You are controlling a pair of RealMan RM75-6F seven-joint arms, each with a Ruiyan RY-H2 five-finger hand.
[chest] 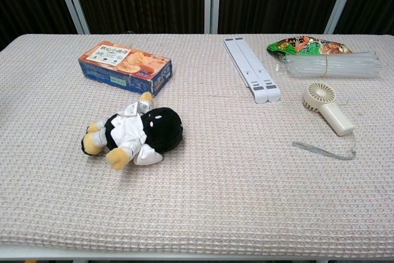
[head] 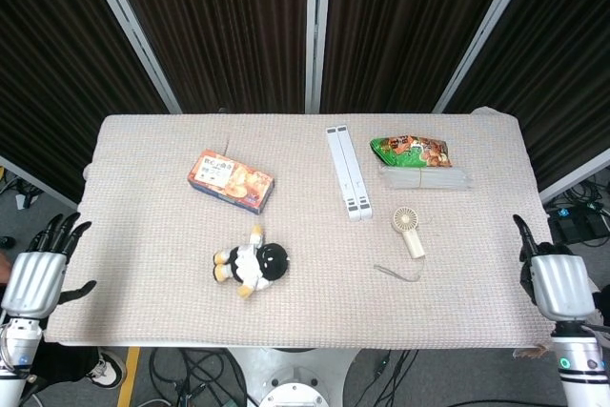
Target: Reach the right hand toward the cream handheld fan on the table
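A: Where is the cream handheld fan [head: 407, 231] found?

B: It is laid flat on the woven table cover [head: 143, 178], right of centre; its round head is turned toward the far side and its handle toward the near right; a grey wrist strap [chest: 323, 150] is trailed from the handle end toward the near left; just beyond the head a white folded stand [head: 348, 172] is seen, and farther right a clear packet of straws [chest: 327, 65] with a green snack bag [head: 411, 151] touching its far edge

A: And the right hand [head: 554, 279]?

B: It is seen only in the head view, off the right edge of the table and well apart from the fan; nothing is held in it; its dark fingers [head: 521, 233] are pointed away from the robot, though how widely they are parted cannot be told

A: The left hand [head: 38, 272]?

B: It is placed beyond the left edge of the table, near the front corner; its fingers [head: 59, 232] are fanned apart and nothing is gripped

A: What else is shown?

B: An orange and blue snack box [chest: 125, 68] is set left of centre toward the far side; nearer the front, a plush toy [chest: 134, 132] in black and white is laid on its side, apart from the box
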